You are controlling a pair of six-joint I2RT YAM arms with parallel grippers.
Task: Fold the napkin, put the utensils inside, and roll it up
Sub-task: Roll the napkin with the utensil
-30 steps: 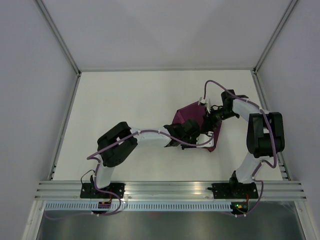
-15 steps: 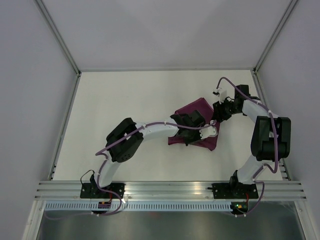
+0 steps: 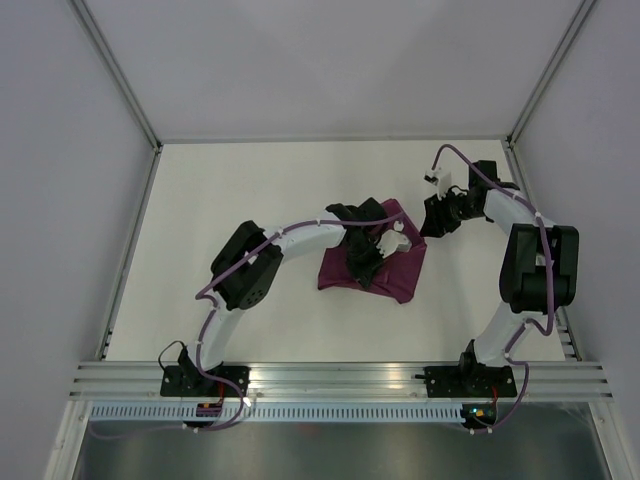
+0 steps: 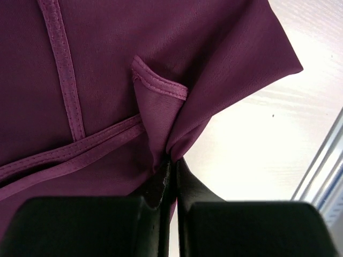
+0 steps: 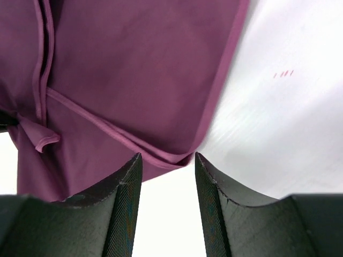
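The plum-purple napkin (image 3: 396,276) lies crumpled and partly folded on the white table, its hemmed edges crossing in the left wrist view. My left gripper (image 3: 363,272) hangs over its near edge and is shut on a pinched fold of the napkin (image 4: 96,64), the cloth bunching just above the gripper (image 4: 171,159). My right gripper (image 3: 429,224) is at the napkin's far right corner and stands open. That folded corner of the napkin (image 5: 134,69) lies just ahead of the gripper (image 5: 167,159), with nothing clamped between its fingers. The utensils are out of view.
The table's aluminium side rail (image 3: 543,262) runs close behind the right arm, and a piece of rail (image 4: 323,166) shows at the right of the left wrist view. Grey walls enclose the table. The front rail (image 3: 340,378) carries both arm bases.
My left gripper has closed on the cloth and moved slightly leftward, dragging the napkin left and spreading it flatter. The right gripper has drawn back off the napkin towards the far right.
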